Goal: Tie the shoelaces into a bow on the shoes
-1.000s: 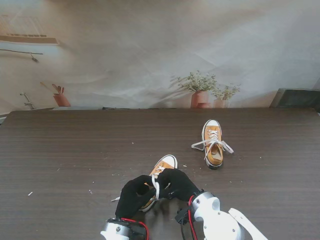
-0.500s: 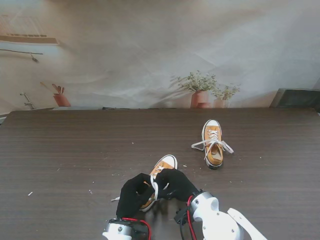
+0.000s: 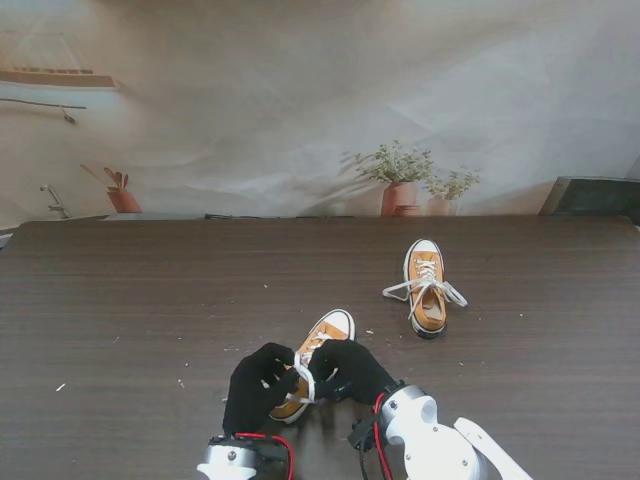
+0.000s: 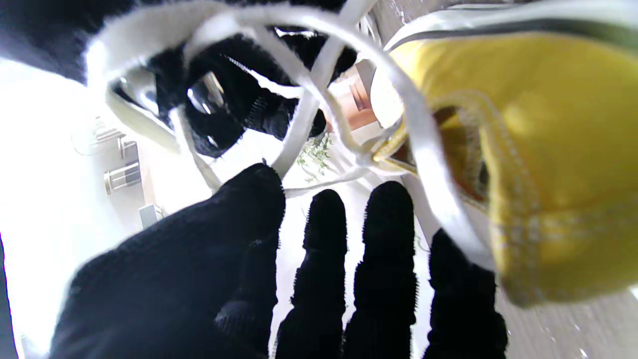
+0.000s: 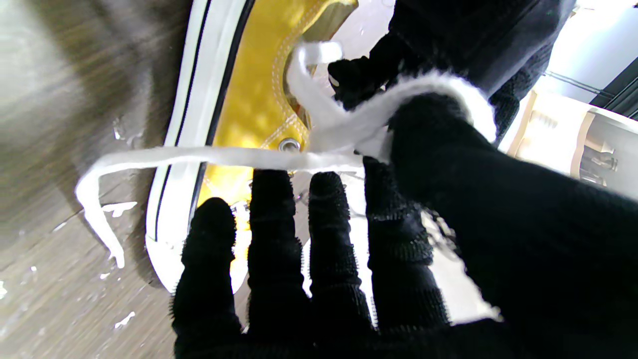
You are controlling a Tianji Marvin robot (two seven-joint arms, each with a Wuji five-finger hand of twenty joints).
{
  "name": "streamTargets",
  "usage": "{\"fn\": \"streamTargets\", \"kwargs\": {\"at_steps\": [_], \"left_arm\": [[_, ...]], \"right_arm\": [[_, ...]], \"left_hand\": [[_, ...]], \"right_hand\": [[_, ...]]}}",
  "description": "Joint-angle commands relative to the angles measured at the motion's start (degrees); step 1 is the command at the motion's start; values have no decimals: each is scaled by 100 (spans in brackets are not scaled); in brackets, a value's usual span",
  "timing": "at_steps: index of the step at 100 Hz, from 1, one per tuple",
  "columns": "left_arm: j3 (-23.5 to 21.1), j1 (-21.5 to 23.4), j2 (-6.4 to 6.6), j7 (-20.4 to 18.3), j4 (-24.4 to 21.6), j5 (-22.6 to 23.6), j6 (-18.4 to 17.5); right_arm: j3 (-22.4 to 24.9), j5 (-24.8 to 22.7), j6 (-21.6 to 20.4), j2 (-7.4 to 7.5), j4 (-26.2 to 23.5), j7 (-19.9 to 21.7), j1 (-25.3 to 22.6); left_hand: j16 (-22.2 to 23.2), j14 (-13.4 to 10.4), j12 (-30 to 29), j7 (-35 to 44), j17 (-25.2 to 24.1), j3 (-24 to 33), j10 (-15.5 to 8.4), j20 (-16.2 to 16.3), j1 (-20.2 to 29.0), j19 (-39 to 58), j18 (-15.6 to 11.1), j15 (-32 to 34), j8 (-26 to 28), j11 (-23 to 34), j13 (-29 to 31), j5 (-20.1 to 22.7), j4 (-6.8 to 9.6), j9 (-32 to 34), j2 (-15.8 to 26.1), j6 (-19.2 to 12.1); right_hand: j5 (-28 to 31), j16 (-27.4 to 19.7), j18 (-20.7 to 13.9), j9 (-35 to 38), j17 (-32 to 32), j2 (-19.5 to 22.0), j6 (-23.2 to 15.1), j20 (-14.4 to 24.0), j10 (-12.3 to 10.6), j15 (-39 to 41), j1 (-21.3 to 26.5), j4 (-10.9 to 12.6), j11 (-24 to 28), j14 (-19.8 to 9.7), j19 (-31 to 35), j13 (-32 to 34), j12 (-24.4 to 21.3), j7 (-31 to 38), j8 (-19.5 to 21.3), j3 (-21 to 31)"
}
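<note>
The near yellow shoe lies close to me with both black-gloved hands at its laces. My left hand is on the shoe's left and my right hand on its right. A short stretch of white shoelace runs between them. In the right wrist view the shoelace is wrapped over my thumb, and one strand trails off beside the shoe. In the left wrist view lace loops hang before my straight, spread fingers. Two strands run behind my thumb tip, so the grip is unclear. The second shoe lies farther right.
The second shoe, its laces tied in a bow, stands on the dark wooden table. Small white scraps dot the table around the near shoe. Potted plants stand against the backdrop beyond the table's far edge.
My left hand has shifted left and a little nearer to me, exposing more of the near shoe's upper. The lace between the hands looks about as long as before. My right hand has barely moved.
</note>
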Motion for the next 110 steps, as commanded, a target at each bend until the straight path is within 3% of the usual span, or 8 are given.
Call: {"fn": "streamTargets", "kwargs": {"at_steps": [1, 19, 41, 63, 69, 89, 110], "left_arm": [[-33, 48, 5, -62, -42, 4, -15], [-128, 81, 13, -58, -38, 5, -9], [-242, 31, 24, -60, 1, 28, 114], [-326, -59, 22, -77, 93, -17, 233], [-363, -74, 20, -76, 113, -34, 254], [-456, -157, 11, -76, 219, -85, 318], [-511, -299, 2, -197, 341, -281, 440]], "right_arm": [[-8, -11, 8, 6, 7, 88, -20], [-12, -12, 14, -12, 21, 26, -15], [-86, -63, 35, -115, 215, -339, 94], [-138, -322, 13, -147, 314, -554, 146], [-156, -379, 15, -159, 339, -621, 158], [-222, -649, 40, -186, 428, -834, 199], [-274, -1029, 70, -216, 548, -1129, 239]], "left_hand": [[198, -36, 135, 307, -46, 110, -3, 77, -193, -28, 120, -8, 206, 73, -102, -74, -20, -104, -117, -309], [202, -19, 177, 319, -96, 111, 1, 89, -181, -49, 122, -24, 279, 60, -132, -132, -34, -130, -75, -249], [206, 0, 201, 290, -144, 27, 8, 108, -142, -76, 132, -50, 327, 35, -175, -173, -92, -161, -1, -229], [211, 17, 203, 252, -154, -69, 15, 130, -78, -89, 150, -61, 338, 16, -170, -171, -142, -157, 40, -236], [213, 17, 203, 248, -154, -82, 15, 135, -61, -93, 155, -63, 343, 11, -173, -170, -145, -153, 42, -235], [217, 16, 190, 197, -155, -149, 28, 149, -46, -103, 157, -69, 317, -8, -175, -149, -160, -138, 73, -256], [214, 15, 144, 72, -180, -274, 26, 159, -5, -124, 155, -93, 212, -39, -185, -65, -179, -113, 114, -339]], "right_hand": [[230, 80, -42, 143, 4, -43, -280, -33, -165, -9, 64, 294, -23, -20, 86, 118, 79, 6, 72, 195], [185, 78, -42, 131, 4, 54, -369, -33, -155, -17, 44, 290, -34, -22, 86, 109, 82, -26, 67, 131], [42, 77, -13, 107, -6, 581, -1035, -38, -124, -25, 29, 247, -79, -6, 64, 78, 84, -250, -15, -457], [191, 69, -16, 151, -11, 542, -1415, -38, -158, -33, 126, 91, -95, -23, 53, 97, 94, -328, -309, -699], [240, 63, -12, 188, 2, 442, -1402, -35, -167, -32, 186, 44, -92, -11, 55, 110, 110, -216, -571, -702], [421, 60, -11, 258, 40, 154, -1298, -40, -188, -18, 274, 15, -81, 1, 62, 145, 112, -166, -890, -589], [450, 58, -12, 301, 32, 85, -1158, -45, -199, -11, 321, 24, -71, 15, 70, 151, 111, -104, -1012, -508]]}}
